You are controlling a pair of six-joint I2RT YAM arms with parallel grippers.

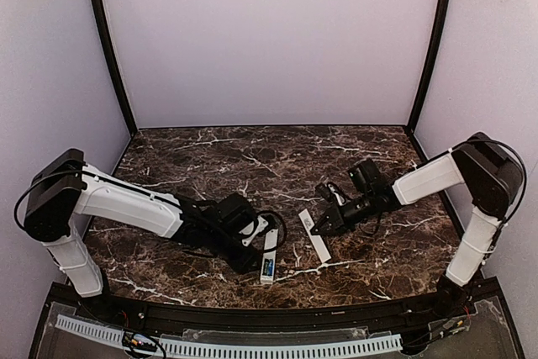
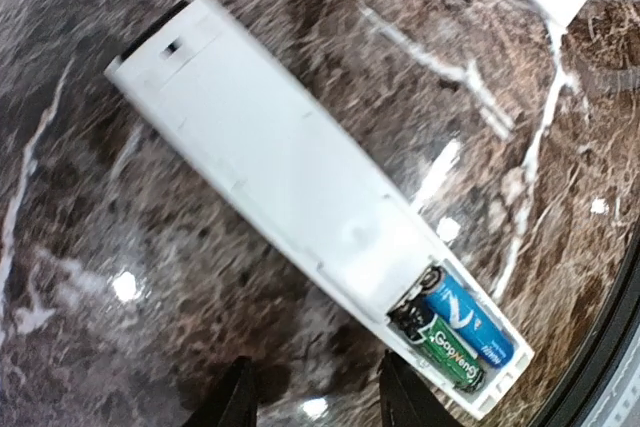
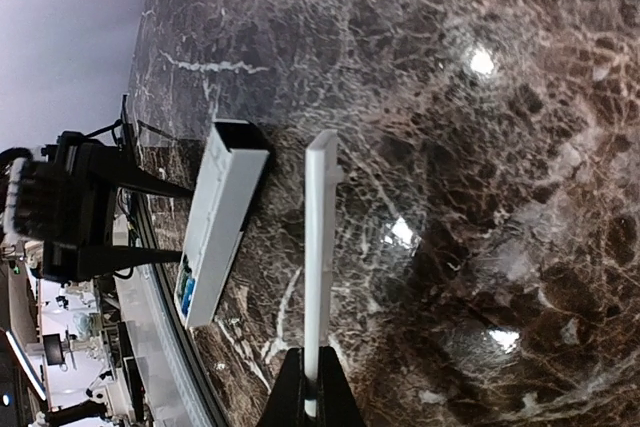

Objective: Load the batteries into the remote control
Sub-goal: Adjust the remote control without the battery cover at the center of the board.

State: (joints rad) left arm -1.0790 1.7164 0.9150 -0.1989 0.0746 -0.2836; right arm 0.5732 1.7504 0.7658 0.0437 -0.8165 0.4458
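Note:
The white remote control (image 1: pixel 269 251) lies back-up on the marble near the front edge. Its end compartment is open, with a blue battery (image 2: pixel 470 322) and a green battery (image 2: pixel 452 354) side by side in it. My left gripper (image 2: pixel 320 405) is open and empty, just above the table beside the remote's battery end; it also shows in the top view (image 1: pixel 255 240). My right gripper (image 3: pixel 312 397) is shut on a thin white cover strip (image 3: pixel 322 237) near its middle, held edge-on to the right of the remote (image 3: pixel 222 222). The strip shows in the top view (image 1: pixel 318 241).
A black rail (image 1: pixel 252 313) runs along the table's front edge, close to the remote's battery end. A white perforated strip (image 1: pixel 252 347) lies beyond it. Walls close in the back and sides. The left arm (image 3: pixel 60 207) sits just left of the remote.

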